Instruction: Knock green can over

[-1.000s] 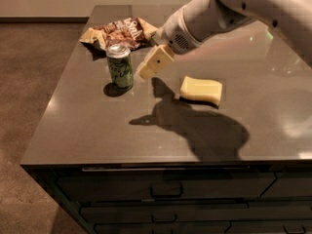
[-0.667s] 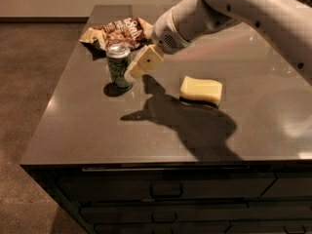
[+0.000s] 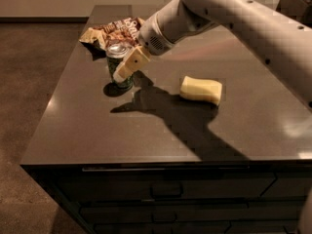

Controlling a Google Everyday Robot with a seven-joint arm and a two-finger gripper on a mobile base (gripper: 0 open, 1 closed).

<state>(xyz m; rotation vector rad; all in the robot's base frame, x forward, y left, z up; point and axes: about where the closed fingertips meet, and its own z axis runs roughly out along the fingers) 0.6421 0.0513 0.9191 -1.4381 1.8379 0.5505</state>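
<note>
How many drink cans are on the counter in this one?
1. The green can stands upright at the counter's back left, just in front of the snack bag; the pincer is at its side. The arm may hide others.

snack bag [image 3: 114, 30] is lying crumpled at countertop [image 3: 97, 126] far edge | yellow sponge [image 3: 201, 89] is resting mid-counter | drawers [image 3: 165, 191] are sitting closed beneath

The green can [image 3: 115, 57] is painted metal with a shiny silver top. Against it, left of centre, the gripper [image 3: 120, 73] looks like matt tan plastic. The dark countertop [image 3: 97, 130] is smooth and semi-glossy, the sponge [image 3: 201, 89] is matt, and the snack bag [image 3: 114, 29] is crinkled.
</note>
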